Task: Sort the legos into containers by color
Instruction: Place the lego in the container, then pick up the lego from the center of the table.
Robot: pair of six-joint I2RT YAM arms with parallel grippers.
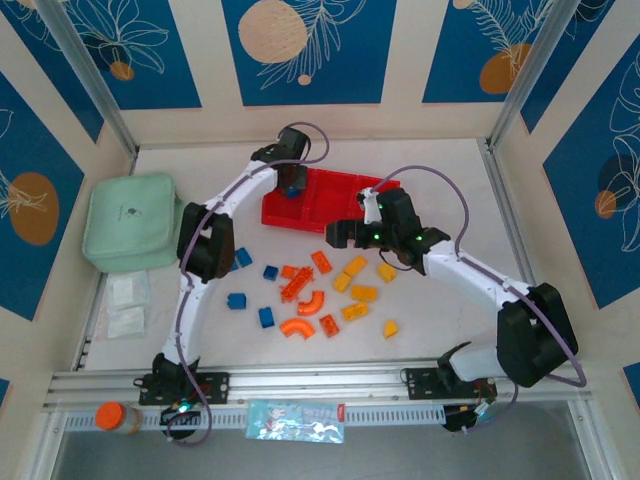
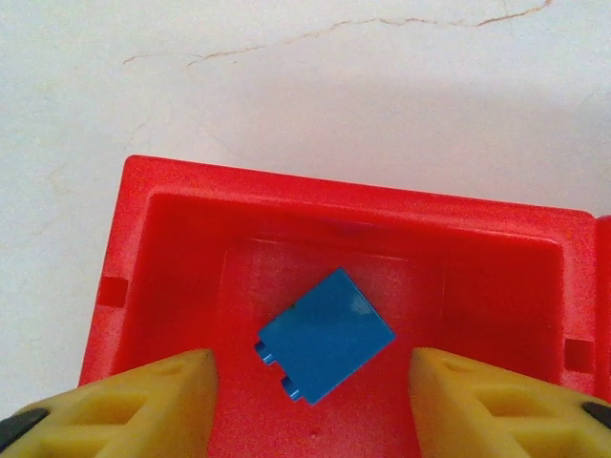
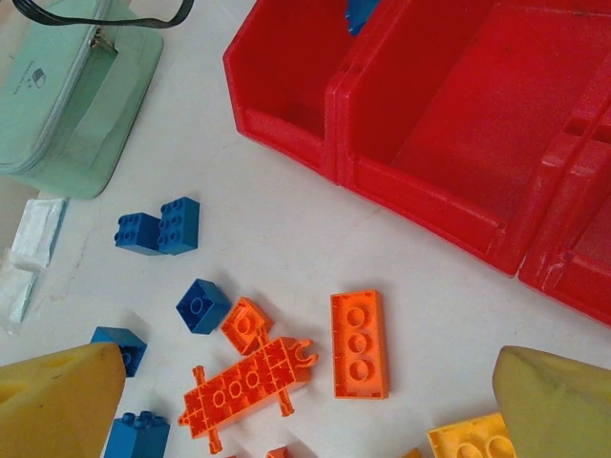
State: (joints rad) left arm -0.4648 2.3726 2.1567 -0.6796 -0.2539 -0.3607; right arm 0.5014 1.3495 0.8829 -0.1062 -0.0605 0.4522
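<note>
just below the wide-open left end effector (image 2: 310, 367), blue lego (image 2: 326, 332) loose in red compartment (image 2: 172, 205)

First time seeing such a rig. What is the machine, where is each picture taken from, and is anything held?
Two robot arms are bolted at the table's near edge. One picture looks down from above; the other two come from cameras on each wrist, with yellow fingers at the bottom corners. The left hand hangs open above the red tray's end compartment, where one blue brick lies. The right hand is open over loose blue, orange and yellow bricks. A green pouch sits at the left. Nothing is held.
</note>
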